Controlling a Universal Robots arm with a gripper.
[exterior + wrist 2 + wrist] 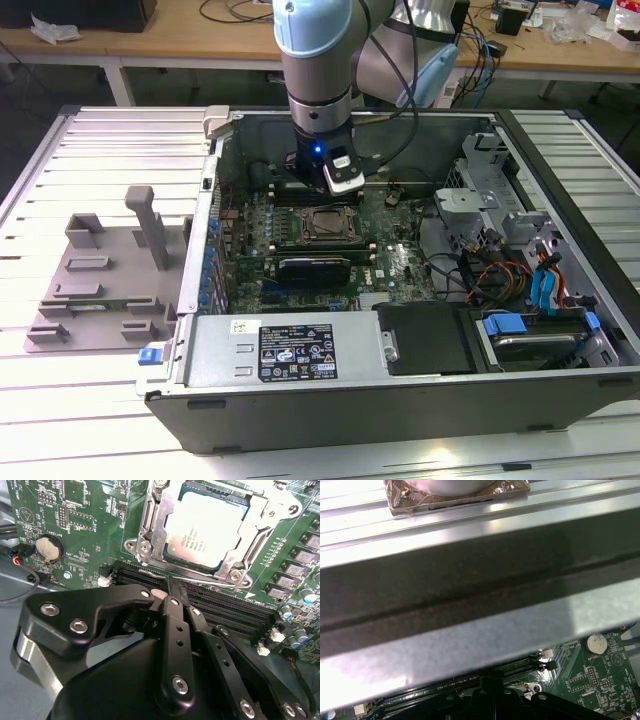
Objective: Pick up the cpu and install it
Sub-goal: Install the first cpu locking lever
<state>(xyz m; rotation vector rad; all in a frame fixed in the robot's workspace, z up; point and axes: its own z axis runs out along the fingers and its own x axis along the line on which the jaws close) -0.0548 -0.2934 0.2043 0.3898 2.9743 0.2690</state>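
The cpu (207, 532), a silver-grey square chip, lies flat in the motherboard socket (150, 530) with the metal retention frame around its edges. In the exterior view the cpu (326, 226) sits in the middle of the green board inside the open computer case (400, 400). My gripper (169, 584) hangs just beside the socket, over the black memory slots (225, 607), a short way off the chip. Its black fingers (172, 615) are pressed together with nothing between them. The arm's wrist (318, 120) reaches down into the case from the far side.
A grey plastic fixture (100, 285) with upright blocks lies on the slatted table at the exterior view's left. The case wall (480, 605) runs close behind the gripper. A coin battery (47, 547), cables (500, 275) and drive bays (540, 335) crowd the case's right.
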